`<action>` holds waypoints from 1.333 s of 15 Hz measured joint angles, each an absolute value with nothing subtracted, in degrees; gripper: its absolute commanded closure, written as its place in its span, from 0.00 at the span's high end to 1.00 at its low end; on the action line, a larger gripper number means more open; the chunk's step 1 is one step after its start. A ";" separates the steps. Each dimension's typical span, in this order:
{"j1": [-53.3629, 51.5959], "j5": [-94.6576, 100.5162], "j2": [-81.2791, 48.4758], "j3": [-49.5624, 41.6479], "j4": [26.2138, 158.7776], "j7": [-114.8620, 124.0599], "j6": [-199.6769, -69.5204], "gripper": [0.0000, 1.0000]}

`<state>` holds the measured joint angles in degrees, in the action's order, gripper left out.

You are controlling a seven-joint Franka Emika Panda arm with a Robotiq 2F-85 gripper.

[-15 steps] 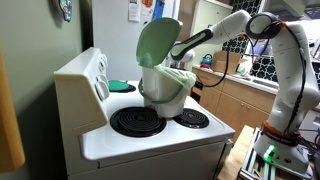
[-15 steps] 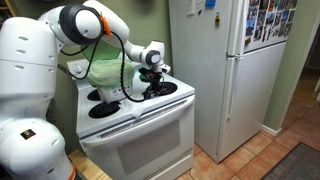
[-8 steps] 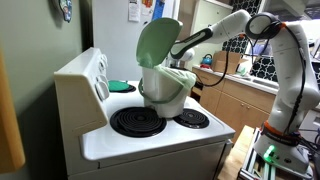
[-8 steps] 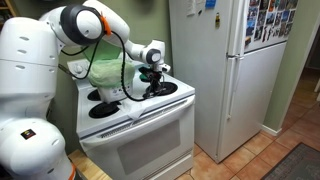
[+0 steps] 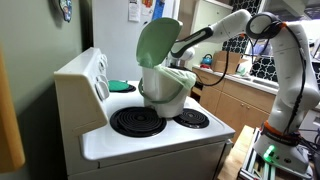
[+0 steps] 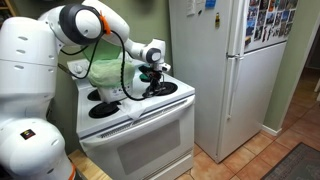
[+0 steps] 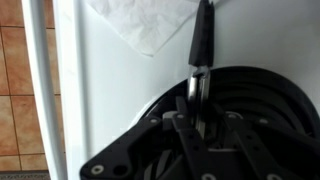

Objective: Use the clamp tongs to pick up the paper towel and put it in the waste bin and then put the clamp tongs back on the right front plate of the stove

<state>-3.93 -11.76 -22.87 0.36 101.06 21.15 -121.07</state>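
Note:
In the wrist view my gripper (image 7: 200,118) is shut on the metal shaft of the clamp tongs (image 7: 202,45), low over a black coil burner (image 7: 265,110). The tongs' black tip reaches the edge of a crumpled white paper towel (image 7: 148,22) lying on the white stove top. The waste bin (image 5: 165,88) stands on the stove (image 5: 150,145) with its pale green lid (image 5: 157,42) flipped up. It hides the gripper in that exterior view. An exterior view shows the gripper (image 6: 153,85) at the stove's (image 6: 140,125) front burner, beside the bin (image 6: 105,68).
A white fridge (image 6: 225,70) stands close beside the stove. A wooden counter with clutter (image 5: 240,95) lies beyond the stove. The stove's raised control panel (image 5: 85,85) is at the back. Tiled floor (image 7: 20,90) shows past the stove's edge.

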 measured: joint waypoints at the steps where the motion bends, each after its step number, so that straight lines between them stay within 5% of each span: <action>1: -3.94 -12.10 -22.22 0.46 101.19 21.15 -121.07 0.06; 5: -3.85 -14.25 -17.28 0.56 102.61 21.23 -120.72 0.06; 6: -3.77 -14.41 -15.64 0.52 103.07 21.45 -120.39 0.25; 10: -3.69 -14.39 -10.47 0.33 105.45 22.32 -119.80 0.25; 11: -3.69 -14.38 -10.19 0.33 105.81 22.35 -119.80 0.06; 20: -3.60 -14.44 -2.63 0.33 107.06 31.93 -127.01 0.06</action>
<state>-3.60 -14.44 -2.63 0.33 107.06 31.93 -127.01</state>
